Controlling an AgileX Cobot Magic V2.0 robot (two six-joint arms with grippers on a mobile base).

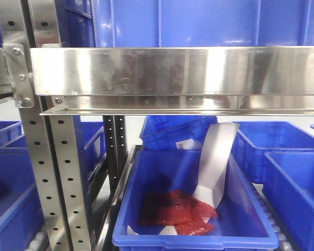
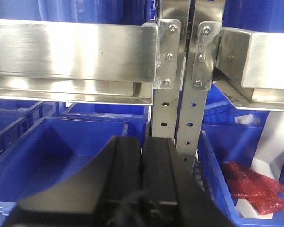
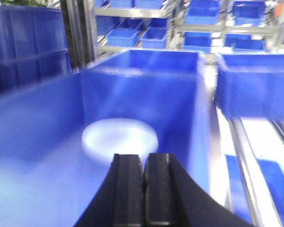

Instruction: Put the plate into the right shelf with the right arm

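The white plate [image 3: 119, 137] lies flat on the floor of a deep blue bin [image 3: 137, 85] in the right wrist view, blurred. My right gripper [image 3: 144, 157] is shut and empty, its tips just short of the plate's near edge and slightly above it. The stainless-steel shelf [image 1: 172, 70] fills the front view with a broad beam and perforated uprights [image 1: 57, 172]. It also shows in the left wrist view [image 2: 260, 56]. My left gripper [image 2: 142, 139] is shut and empty, facing the uprights [image 2: 180, 94]. Neither arm nor the plate shows in the front view.
A blue bin [image 1: 193, 235] under the beam holds red packets [image 1: 180, 212] and a bent white sheet [image 1: 215, 162]. More blue bins stand left [image 1: 10, 209] and right [image 1: 295, 188]. Another blue bin [image 3: 255, 85] sits right of the plate's bin, with steel rails [image 3: 241, 142] between.
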